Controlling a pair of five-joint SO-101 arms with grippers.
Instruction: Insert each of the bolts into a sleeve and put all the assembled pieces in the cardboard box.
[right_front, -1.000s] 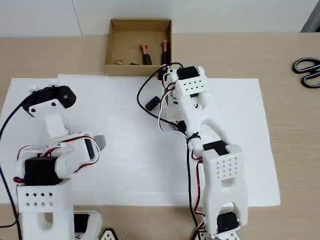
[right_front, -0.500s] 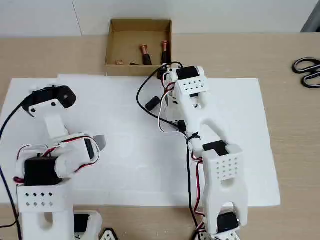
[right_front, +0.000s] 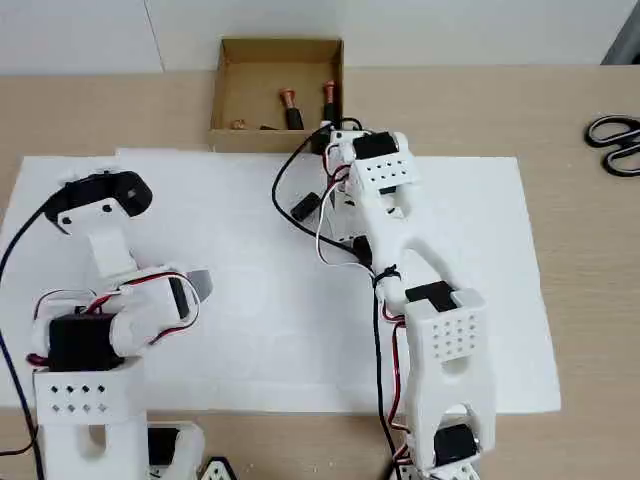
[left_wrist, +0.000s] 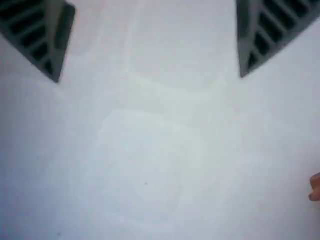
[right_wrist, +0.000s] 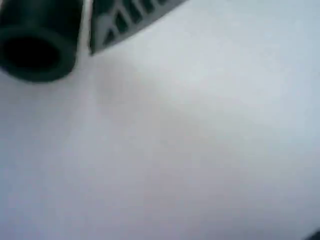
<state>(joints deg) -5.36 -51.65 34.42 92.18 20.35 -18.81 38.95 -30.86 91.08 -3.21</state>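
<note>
The cardboard box (right_front: 226, 90) stands at the table's far edge, with two black sleeves with copper bolt heads (right_front: 291, 110) inside and a small copper piece (right_front: 238, 125) by its front wall. My right gripper (right_front: 332, 143) hangs just off the box's front right corner, above the white foam. It is shut on a black sleeve (right_wrist: 37, 47), whose hollow end faces the wrist camera beside a grey finger (right_wrist: 131, 17). My left gripper (left_wrist: 150, 75) stands open with nothing in it, low over bare foam near the left arm's base (right_front: 192, 288).
A white foam sheet (right_front: 250, 330) covers the table's middle between the arms. Black scissors (right_front: 615, 145) lie on the wood at the far right. Loose cables (right_front: 300, 205) hang from the right arm. A small orange spot (left_wrist: 315, 186) shows on the foam, at the right edge of the left wrist view.
The right arm's head has edged slightly toward the box. The left arm has kept still.
</note>
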